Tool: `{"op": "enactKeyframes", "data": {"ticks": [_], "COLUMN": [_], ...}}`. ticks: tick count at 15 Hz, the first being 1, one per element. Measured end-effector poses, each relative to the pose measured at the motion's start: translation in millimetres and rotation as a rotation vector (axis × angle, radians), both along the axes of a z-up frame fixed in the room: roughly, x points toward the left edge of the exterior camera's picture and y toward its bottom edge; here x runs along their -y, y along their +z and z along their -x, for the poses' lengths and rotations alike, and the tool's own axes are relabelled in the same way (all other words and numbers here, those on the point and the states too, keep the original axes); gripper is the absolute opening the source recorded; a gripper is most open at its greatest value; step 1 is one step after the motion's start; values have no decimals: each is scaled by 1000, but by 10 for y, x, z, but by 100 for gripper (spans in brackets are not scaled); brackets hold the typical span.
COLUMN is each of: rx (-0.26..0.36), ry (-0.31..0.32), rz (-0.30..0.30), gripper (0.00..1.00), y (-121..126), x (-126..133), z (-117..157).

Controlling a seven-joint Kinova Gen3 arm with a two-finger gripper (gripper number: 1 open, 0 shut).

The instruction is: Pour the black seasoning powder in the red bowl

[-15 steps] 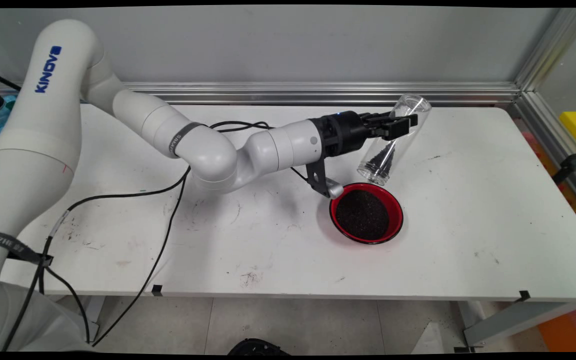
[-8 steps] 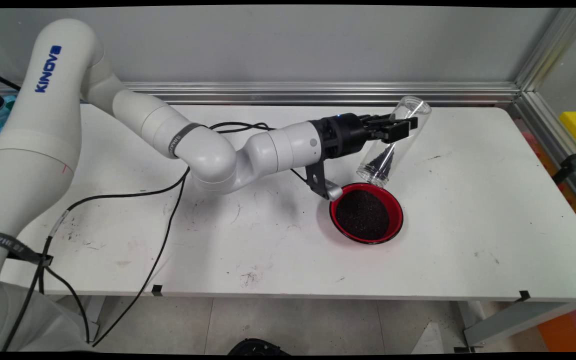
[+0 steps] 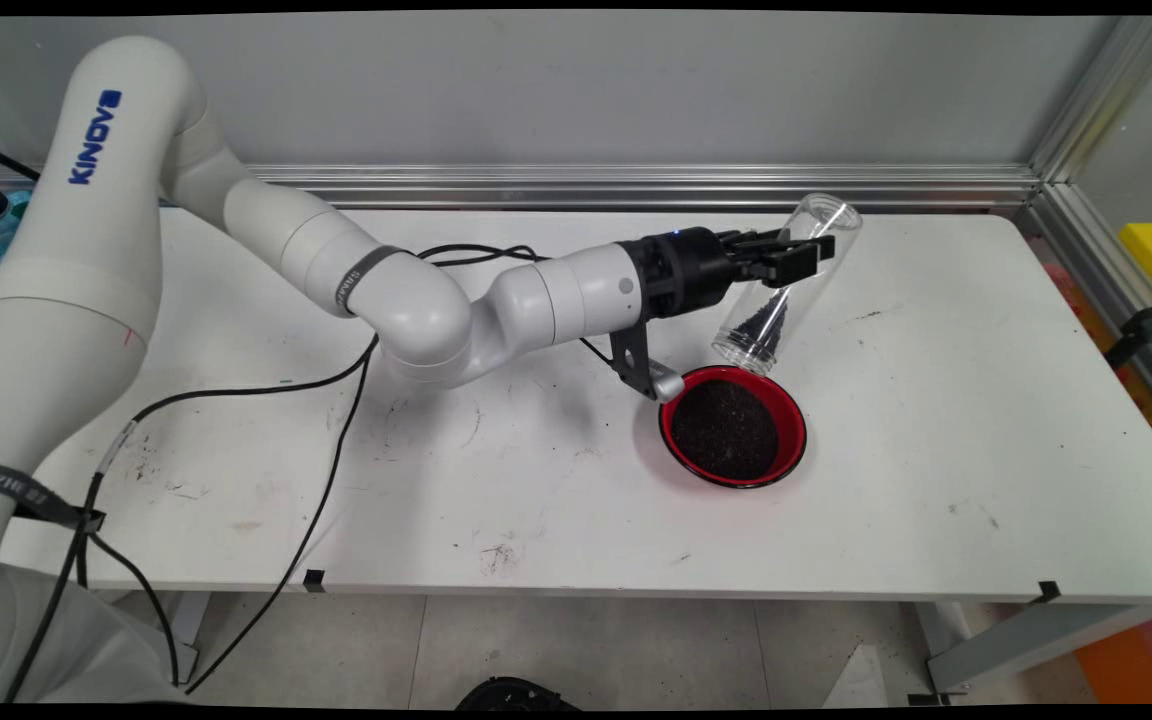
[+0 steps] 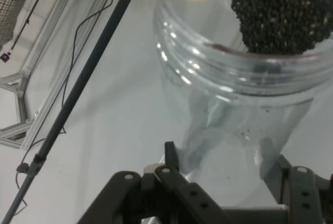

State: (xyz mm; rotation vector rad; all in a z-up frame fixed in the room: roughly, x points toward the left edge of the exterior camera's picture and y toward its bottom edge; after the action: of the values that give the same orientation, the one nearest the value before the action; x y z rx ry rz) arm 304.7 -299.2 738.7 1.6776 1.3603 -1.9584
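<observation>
- My gripper clamps a clear plastic jar, one black finger pressed to each side of its body; from the hand camera, my gripper has the jar filling the space between the fingers.
- The jar hangs tilted in my grasp, its closed base raised toward the wall behind my fingers, its open threaded mouth pointing down and toward the near side of the table.
- A wedge of small black granules lies inside the jar, below my fingers and close to its mouth; the hand camera shows the granules heaped against the threaded rim.
- A red bowl sits on the table just below and in front of my gripper, directly beneath the jar's mouth, and it is well filled with the same black grains.
- The jar's mouth hovers just above the bowl's far rim; I cannot tell whether the two touch.
- My wrist camera bracket hangs under my wrist, its silver tip next to the bowl's left rim.
- The white table is scuffed with dark marks, and black cables trail across it behind my arm, well away from the gripper.
</observation>
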Motion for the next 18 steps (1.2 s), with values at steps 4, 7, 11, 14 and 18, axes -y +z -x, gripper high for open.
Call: {"op": "enactKeyframes", "data": {"ticks": [4, 7, 11, 14, 18], "rx": [-23, -49, -119, -168, -215], "ry": [9, 19, 47, 68, 90], "rz": [-27, -60, -151, -223, -313], "gripper": [0, 0, 0, 0, 0], "y": [19, 31, 60, 91, 117], "x": [-7, -7, 17, 43, 63], "z": [-15, -27, -43, -51, -72]}}
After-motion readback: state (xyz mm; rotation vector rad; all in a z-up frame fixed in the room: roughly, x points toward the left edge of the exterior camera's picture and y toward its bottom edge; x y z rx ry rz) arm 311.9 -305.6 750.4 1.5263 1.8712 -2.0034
